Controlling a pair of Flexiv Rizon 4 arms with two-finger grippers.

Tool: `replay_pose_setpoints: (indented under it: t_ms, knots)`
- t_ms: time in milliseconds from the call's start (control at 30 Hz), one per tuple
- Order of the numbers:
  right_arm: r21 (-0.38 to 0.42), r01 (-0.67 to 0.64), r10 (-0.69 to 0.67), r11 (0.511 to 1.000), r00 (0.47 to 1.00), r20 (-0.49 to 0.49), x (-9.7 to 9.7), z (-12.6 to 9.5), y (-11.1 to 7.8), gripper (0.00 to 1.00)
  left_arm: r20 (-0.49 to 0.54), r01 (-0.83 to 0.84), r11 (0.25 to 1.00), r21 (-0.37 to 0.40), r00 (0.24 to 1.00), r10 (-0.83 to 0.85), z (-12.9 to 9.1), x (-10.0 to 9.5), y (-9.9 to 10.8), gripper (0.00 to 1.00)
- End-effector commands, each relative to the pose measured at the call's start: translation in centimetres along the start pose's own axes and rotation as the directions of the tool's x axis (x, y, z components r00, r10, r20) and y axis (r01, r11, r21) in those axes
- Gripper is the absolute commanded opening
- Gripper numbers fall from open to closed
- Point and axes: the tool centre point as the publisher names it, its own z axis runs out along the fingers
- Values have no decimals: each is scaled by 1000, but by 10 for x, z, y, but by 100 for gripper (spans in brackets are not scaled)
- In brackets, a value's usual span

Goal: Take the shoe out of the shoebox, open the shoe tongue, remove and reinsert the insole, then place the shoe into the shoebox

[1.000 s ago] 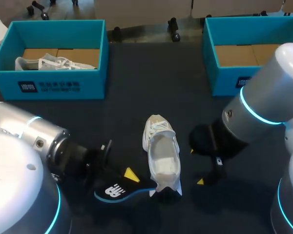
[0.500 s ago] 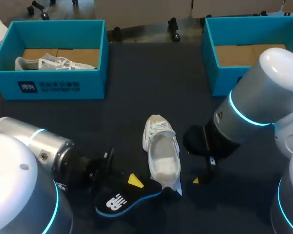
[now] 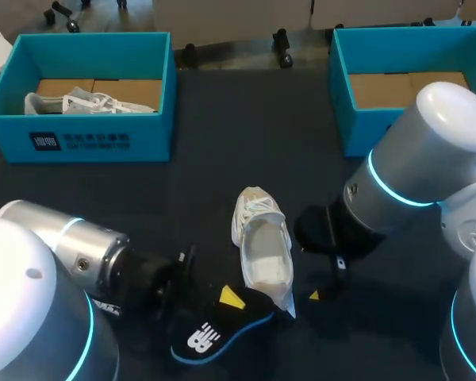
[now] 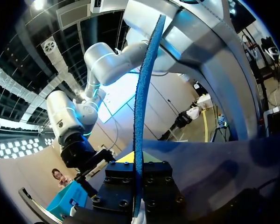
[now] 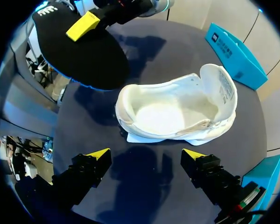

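Beside the heel of the white shoe (image 3: 262, 254), my left gripper (image 3: 230, 302) clamped the black insole (image 3: 210, 337); right gripper (image 5: 143, 155) stood open, empty. Judgement: brace shoe with right, feed insole toe-first, low.

shoe (image 3: 262, 252): white, cream inside
insole (image 3: 222, 329): blk, blue edge, white logo
shoebox (image 3: 87, 119): teal, blk print
table (image 3: 246, 143): blk
fingertips (image 3: 232, 298): bright yellow
R arm (image 3: 428, 151): silver, cyan ring

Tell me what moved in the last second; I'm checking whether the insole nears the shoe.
The left arm carried the black insole, held in its jaws, rightward toward the heel of the white shoe. The right arm edged slightly toward the shoe. Shoe and both blue shoeboxes stayed put.
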Motion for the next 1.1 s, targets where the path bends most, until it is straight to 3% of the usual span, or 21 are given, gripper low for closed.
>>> replay_pose_setpoints:
  t_ms: [33,400,733,1100]
  knots:
    - [1,0,0,1000,1000,2,0,2,1,100,3,-2,1000,-5,1000,2,7,-1,4,0]
    - [1,0,0,1000,1000,2,0,2,1,100,9,-20,999,-42,1000,20,11,-4,15,0]
    - [4,-2,2,1000,1000,-4,-1,2,1,100,7,-6,1000,-27,1000,6,4,-10,-4,0]
    - [55,-43,44,998,999,-29,-8,1,4,100,18,7,1000,-24,1000,-7,0,-16,-10,0]
